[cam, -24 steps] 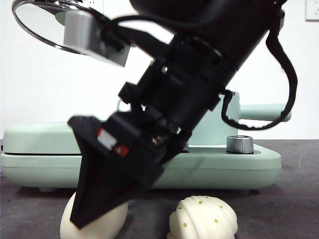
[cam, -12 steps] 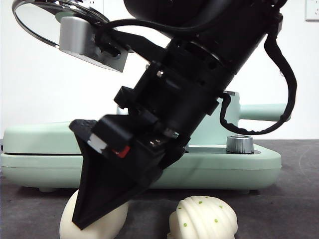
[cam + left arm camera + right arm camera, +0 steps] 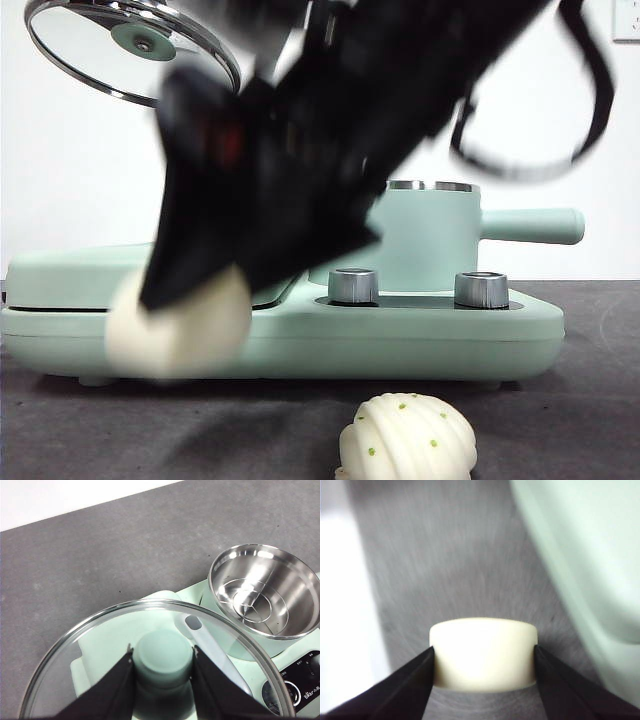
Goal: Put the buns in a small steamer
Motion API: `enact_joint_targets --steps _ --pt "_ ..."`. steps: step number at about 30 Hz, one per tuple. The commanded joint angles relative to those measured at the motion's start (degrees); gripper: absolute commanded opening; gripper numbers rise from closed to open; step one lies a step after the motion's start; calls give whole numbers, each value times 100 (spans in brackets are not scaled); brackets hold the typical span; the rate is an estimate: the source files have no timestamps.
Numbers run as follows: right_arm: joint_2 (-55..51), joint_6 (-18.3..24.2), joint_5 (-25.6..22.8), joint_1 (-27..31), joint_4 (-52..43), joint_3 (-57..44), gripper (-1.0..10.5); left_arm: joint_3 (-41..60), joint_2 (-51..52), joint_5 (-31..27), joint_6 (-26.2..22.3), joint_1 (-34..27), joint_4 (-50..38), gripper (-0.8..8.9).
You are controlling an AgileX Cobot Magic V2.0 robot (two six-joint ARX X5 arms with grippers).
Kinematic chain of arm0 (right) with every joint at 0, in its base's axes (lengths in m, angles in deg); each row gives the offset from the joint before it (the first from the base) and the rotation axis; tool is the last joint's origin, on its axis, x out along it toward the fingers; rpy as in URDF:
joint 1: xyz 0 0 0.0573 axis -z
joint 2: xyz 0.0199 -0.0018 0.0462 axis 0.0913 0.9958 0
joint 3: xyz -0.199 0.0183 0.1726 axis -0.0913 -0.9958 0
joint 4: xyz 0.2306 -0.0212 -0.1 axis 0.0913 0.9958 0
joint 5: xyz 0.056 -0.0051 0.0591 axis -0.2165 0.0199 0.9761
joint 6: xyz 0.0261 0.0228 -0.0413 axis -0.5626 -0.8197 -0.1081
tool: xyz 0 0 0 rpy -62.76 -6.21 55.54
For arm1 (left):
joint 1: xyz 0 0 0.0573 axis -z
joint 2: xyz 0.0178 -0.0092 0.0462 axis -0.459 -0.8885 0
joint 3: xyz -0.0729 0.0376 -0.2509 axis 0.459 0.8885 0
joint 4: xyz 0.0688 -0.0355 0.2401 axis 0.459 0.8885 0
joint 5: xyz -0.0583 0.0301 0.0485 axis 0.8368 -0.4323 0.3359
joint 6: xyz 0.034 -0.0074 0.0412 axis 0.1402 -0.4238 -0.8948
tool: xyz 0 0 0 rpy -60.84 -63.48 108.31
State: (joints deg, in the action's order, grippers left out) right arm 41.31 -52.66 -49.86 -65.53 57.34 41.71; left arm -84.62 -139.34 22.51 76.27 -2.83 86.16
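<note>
Right wrist view: right gripper (image 3: 484,655) clamps smooth oblong cream-white bun (image 3: 483,652), clear of grey table (image 3: 460,555) | left gripper (image 3: 162,662) grips green knob of glass lid (image 3: 100,630) | mint-green steel-rimmed steamer pot (image 3: 265,592) uncovered | step: carrying first bun | next: over rim, release | ridged green-dotted bun (image 3: 407,437) on table.

A flat mint-green griddle base (image 3: 300,335) with two steel knobs (image 3: 353,286) sits on the dark grey table (image 3: 560,410), across its middle.

Right claw (image 3: 484,662) grips the smooth bun (image 3: 484,652) between both jaws; grey table (image 3: 455,555) blurred beneath.
</note>
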Motion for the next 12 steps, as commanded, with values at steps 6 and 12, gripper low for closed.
enact_joint_targets --steps 6,12 --pt "-1491 -1432 -85 448 1034 256 275 -94 20 -7 24 22 -151 10" --pt "-1915 -1506 -118 1338 2933 1220 274 -94 20 -7 24 22 -151 10"
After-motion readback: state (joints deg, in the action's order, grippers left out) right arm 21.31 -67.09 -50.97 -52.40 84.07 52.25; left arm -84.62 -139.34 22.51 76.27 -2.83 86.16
